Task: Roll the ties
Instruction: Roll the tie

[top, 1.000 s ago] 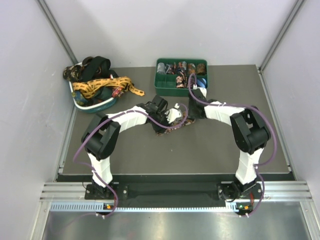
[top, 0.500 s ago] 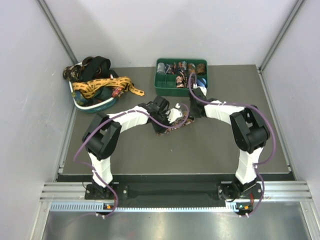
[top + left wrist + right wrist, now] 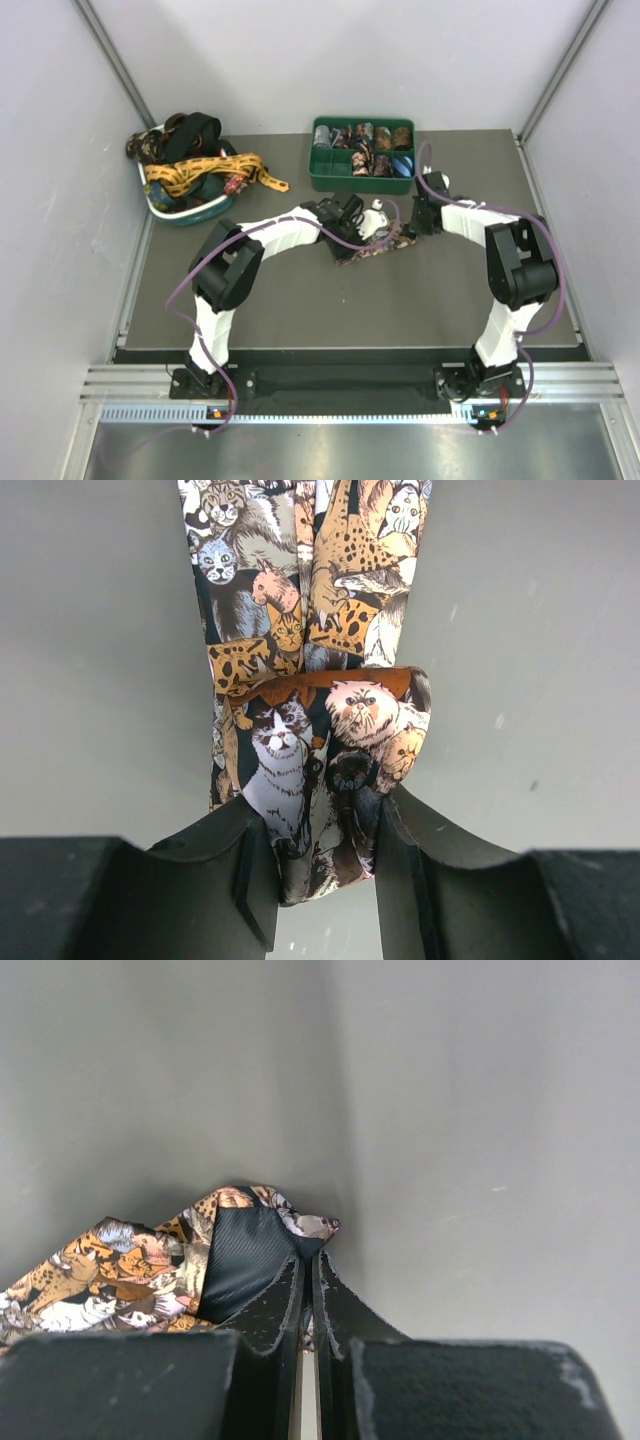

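Stretching between the two arms, the cat-print tie point(image 3: 320, 750) lay low over the counter point(image 3: 300, 300), near its middle. The left fingers point(image 3: 258, 875) gripped a folded bundle of it, and the right fingers point(image 3: 285, 1305) were pressed together on its pointed tip. Soft, light and slick, it would likely slump or unroll unless held across its full width. The wrist views showed these grips most clearly. Only the overhead view showed the green tray point(image 3: 322, 172) of rolled ties point(image 3: 365, 135) beyond.
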Motion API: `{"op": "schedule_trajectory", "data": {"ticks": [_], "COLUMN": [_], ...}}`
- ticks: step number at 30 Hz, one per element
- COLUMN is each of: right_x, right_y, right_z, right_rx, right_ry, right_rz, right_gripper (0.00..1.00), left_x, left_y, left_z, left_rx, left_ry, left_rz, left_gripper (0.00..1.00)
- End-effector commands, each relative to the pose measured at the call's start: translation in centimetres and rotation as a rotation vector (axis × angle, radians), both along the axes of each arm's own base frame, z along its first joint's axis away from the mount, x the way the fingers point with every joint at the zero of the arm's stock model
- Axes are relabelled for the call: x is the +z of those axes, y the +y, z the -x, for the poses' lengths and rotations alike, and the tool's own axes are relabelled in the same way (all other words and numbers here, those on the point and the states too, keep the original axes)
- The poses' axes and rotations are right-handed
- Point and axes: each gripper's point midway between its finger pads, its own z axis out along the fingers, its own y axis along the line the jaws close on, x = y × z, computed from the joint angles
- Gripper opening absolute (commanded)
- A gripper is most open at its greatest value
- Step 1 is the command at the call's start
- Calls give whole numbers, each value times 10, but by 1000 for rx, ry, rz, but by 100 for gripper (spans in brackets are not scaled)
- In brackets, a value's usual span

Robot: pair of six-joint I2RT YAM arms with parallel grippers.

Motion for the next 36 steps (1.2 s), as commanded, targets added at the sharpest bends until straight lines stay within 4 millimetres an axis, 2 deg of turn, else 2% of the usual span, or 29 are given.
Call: {"op": "schedule_trajectory", "data": {"ticks": [1, 6, 13, 18, 20, 25, 31, 36], "right_x": [10, 19, 18, 32, 36, 39, 28, 21], "right_y": [-48, -75, -93, -116, -116, -124, -121, -118], "right_z": [0, -9, -27, -37, -40, -42, -44, -41], "right_rx": [-77, -137, -187, -249, -247, -273, -264, -259], "right_ry": [-11, -21, -8, -32, -40, -47, -23, -12], "right_rz": [131, 142, 156, 168, 161, 195, 182, 162], "right_gripper": [0, 0, 0, 0, 0, 0, 0, 1], "left_x": [-11, -11, -12, -6, -4, -2, -19, -28], "left_y": [4, -9, -8, -18, -21, -12, 1, -3], "left_z": [11, 8, 9, 6, 5, 6, 11, 14], "left_rx": [48, 59, 131, 183, 193, 183, 170, 161], "left_ry": [73, 85, 110, 131, 137, 113, 117, 130], "left_rz": [-64, -68, -75, -32, -22, -48, -107, -87], "left_gripper": [28, 29, 31, 31, 31, 31, 31, 31]}}
